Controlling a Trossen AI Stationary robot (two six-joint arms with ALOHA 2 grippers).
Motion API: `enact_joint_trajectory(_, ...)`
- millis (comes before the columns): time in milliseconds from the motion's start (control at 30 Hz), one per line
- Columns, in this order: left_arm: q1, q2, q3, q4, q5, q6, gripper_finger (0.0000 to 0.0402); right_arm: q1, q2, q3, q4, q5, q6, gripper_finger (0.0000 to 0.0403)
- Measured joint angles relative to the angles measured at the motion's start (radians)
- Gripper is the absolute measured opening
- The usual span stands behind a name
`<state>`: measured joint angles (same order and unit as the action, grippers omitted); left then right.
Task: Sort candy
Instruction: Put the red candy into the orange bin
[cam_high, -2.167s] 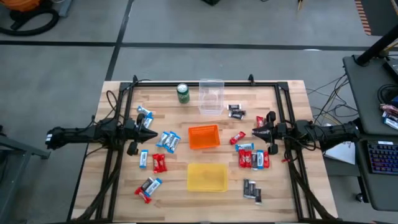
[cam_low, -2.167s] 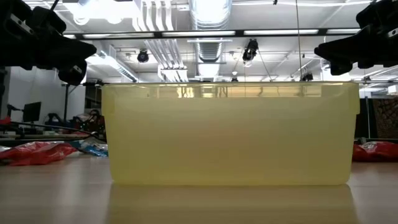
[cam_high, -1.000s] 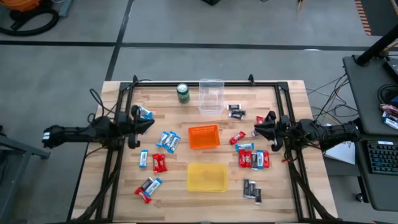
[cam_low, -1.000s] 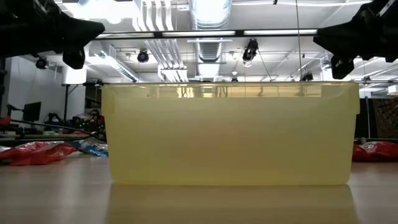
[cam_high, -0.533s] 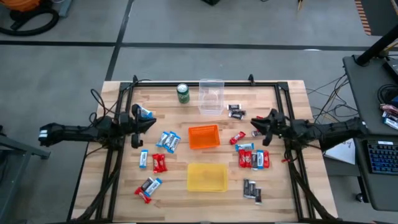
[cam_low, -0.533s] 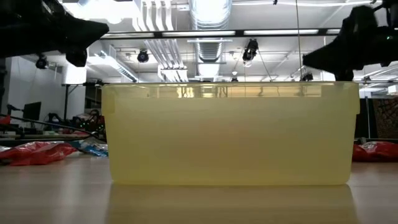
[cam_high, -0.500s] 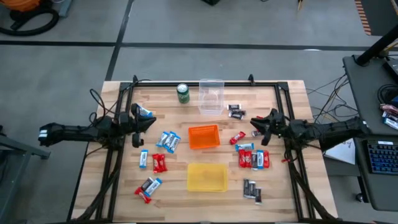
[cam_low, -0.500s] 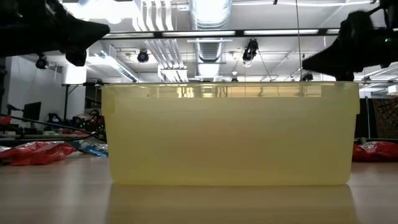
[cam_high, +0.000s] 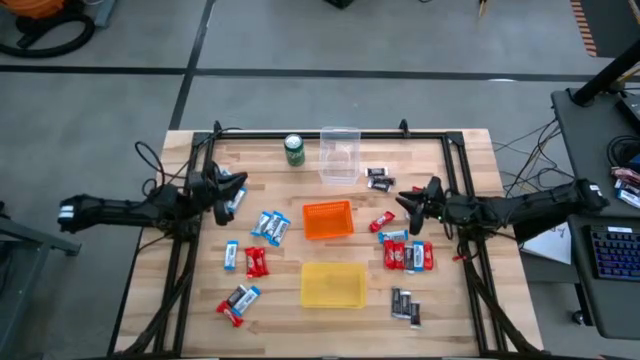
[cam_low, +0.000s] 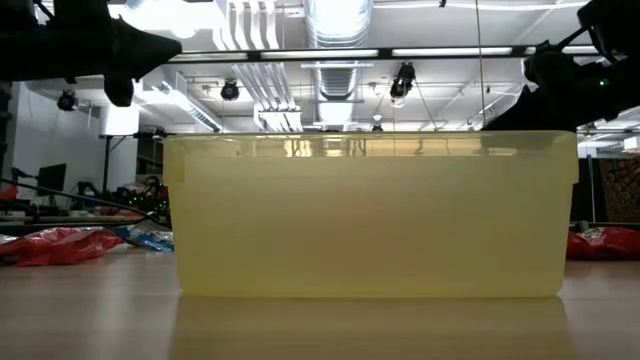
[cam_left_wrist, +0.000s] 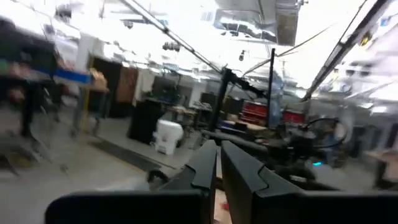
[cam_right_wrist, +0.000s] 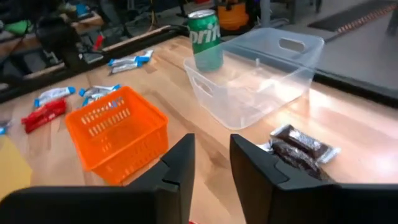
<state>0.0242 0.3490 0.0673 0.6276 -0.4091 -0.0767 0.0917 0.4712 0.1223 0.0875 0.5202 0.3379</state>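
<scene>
The green can (cam_right_wrist: 206, 40) standing beside the clear bin (cam_right_wrist: 258, 73) carries white lettering that reads as "prite"; the first letter is hidden round the curve. No wrapper print on the candy can be read.

The candy lies scattered over the wooden bench (cam_high: 460, 320). Blue-and-white and red bars (cam_high: 270, 228) lie on the left half, with another small group (cam_high: 238, 300) near the front left. A cluster of red and blue-and-white bars (cam_high: 407, 254) lies right of the yellow bin (cam_high: 333, 284). Dark-wrapped bars (cam_right_wrist: 301, 148) lie just beside the clear bin, and three more dark ones (cam_high: 404, 305) lie right of the yellow bin at the front. The orange basket (cam_right_wrist: 118, 132) sits at the middle, holding nothing visible.

The right tool (cam_right_wrist: 210, 163) hovers over the bench between the dark bars and the orange basket, its fingers parted with a clear gap and nothing between them. The left tool (cam_left_wrist: 218, 167) is raised at the bench's left edge, clenched with its fingers almost touching and nothing gripped.
</scene>
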Motion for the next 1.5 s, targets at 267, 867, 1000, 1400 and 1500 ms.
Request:
enact_joint_trajectory(267,-0.002,0.057,0.000,0.019,0.079,0.054,0.0007,0.000,0.106,0.076,-0.005,-0.049,-0.183,0.0174)
enact_joint_trajectory(867,-0.004,0.100,-0.006,0.097,0.192,-0.180,0.0007,-0.001,0.531,0.460,-0.550,-0.144,-0.236,0.0189)
enact_joint_trajectory(1000,-0.004,0.101,-0.010,0.097,0.192,-0.183,0.0007,-0.001,0.608,0.459,-0.552,-0.167,-0.245,0.0189)
enact_joint_trajectory(1400,-0.004,0.101,-0.011,0.097,0.241,-0.205,0.0007,-0.027,0.777,0.458,-0.503,-0.207,-0.229,0.0171)
enact_joint_trajectory(1500,-0.004,0.101,-0.011,0.097,0.262,-0.219,0.0007,-0.051,0.800,0.458,-0.493,-0.217,-0.245,0.0162)
